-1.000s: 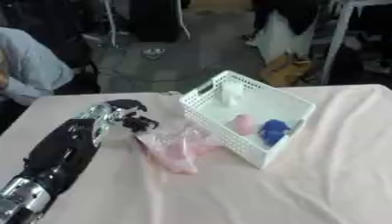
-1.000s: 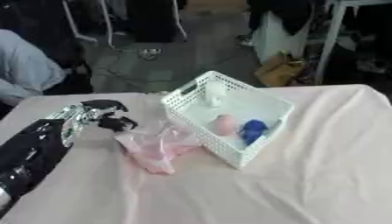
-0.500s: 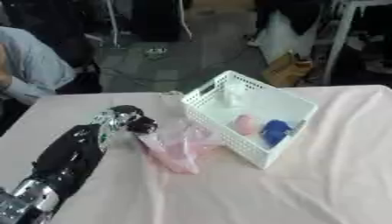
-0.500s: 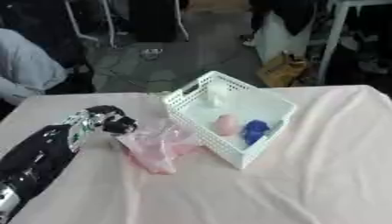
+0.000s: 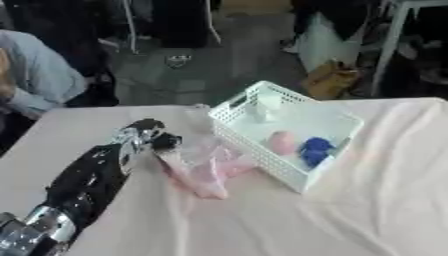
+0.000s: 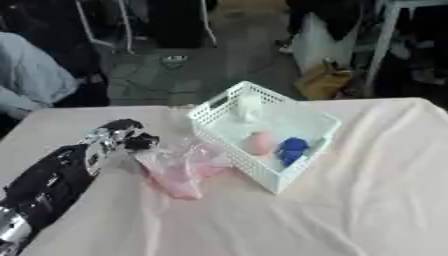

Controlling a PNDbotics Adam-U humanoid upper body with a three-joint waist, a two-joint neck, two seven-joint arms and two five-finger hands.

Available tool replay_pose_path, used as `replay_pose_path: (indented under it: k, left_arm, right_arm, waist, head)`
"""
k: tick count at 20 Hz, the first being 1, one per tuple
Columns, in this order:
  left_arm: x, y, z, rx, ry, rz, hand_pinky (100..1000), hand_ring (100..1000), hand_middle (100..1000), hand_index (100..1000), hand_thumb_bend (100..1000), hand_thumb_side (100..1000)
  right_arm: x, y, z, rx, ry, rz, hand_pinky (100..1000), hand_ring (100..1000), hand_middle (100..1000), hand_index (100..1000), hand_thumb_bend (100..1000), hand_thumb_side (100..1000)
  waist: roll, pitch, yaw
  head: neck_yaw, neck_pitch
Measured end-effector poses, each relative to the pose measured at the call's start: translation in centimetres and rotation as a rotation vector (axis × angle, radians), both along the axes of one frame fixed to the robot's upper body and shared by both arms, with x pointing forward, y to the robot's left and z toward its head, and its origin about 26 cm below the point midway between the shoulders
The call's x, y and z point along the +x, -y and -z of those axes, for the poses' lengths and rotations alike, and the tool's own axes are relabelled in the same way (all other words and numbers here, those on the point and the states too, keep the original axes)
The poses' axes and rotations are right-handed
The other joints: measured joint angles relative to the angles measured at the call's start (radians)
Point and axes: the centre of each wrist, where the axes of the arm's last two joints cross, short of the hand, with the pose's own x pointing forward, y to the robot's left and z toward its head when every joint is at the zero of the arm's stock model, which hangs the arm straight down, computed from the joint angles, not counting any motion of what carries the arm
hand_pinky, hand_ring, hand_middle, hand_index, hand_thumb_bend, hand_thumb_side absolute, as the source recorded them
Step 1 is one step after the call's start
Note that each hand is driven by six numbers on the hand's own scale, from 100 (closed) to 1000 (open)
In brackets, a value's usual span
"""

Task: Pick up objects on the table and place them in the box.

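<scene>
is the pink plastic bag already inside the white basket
No. The pink bag lies on the tablecloth just outside the white basket, by the left hand; the basket holds a pink object and a blue object.

No text, label, brand, number or sign can be read anywhere here (not on the box (image 5: 289,131), not on the pink bag (image 5: 206,167) beside it, nor on the table (image 5: 350,220)).
</scene>
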Motion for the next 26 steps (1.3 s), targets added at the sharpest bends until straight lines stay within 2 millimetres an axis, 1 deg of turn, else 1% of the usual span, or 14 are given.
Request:
replay_pose_path:
  k: [10,17,22,23,26]
  left_arm:
    - [-0.06,0.73,0.85,-0.030,-0.061,-0.028,1000,1000,1000,1000,426,822]
    - [0.02,0.29,0.85,0.002,-0.065,-0.076,1000,1000,1000,1000,435,822]
    - [-0.02,0.02,1.02,0.006,-0.056,-0.107,1000,1000,1000,1000,419,832]
    - [-0.03,-0.02,1.02,0.006,-0.053,-0.112,1000,1000,1000,1000,395,832]
    - [0.11,0.10,0.77,0.000,-0.042,-0.115,1000,1000,1000,1000,380,835]
  right_arm:
    - [0.01,-0.03,-0.04,0.004,-0.001,-0.004,835,890,767,758,100,712]
    - [0.06,-0.16,-0.24,0.007,0.005,-0.011,834,890,763,751,100,705]
    - [0.11,-0.37,-0.15,0.015,0.000,-0.016,834,891,762,751,100,703]
    - [0.11,-0.38,-0.15,0.015,-0.001,-0.016,834,891,762,751,100,705]
    - [0.11,-0.39,-0.15,0.014,-0.003,-0.017,834,891,762,751,100,706]
  waist:
    - [0.000,0.000,-0.006]
    - [0.000,0.001,-0.010]
    - [0.000,0.001,-0.011]
    - [0.000,0.001,-0.011]
    - [0.000,0.001,-0.009]
  head:
    - [0.004,0.000]
    - [0.009,-0.001]
    - [0.012,-0.009]
    - [0.012,-0.009]
    - [0.012,-0.009]
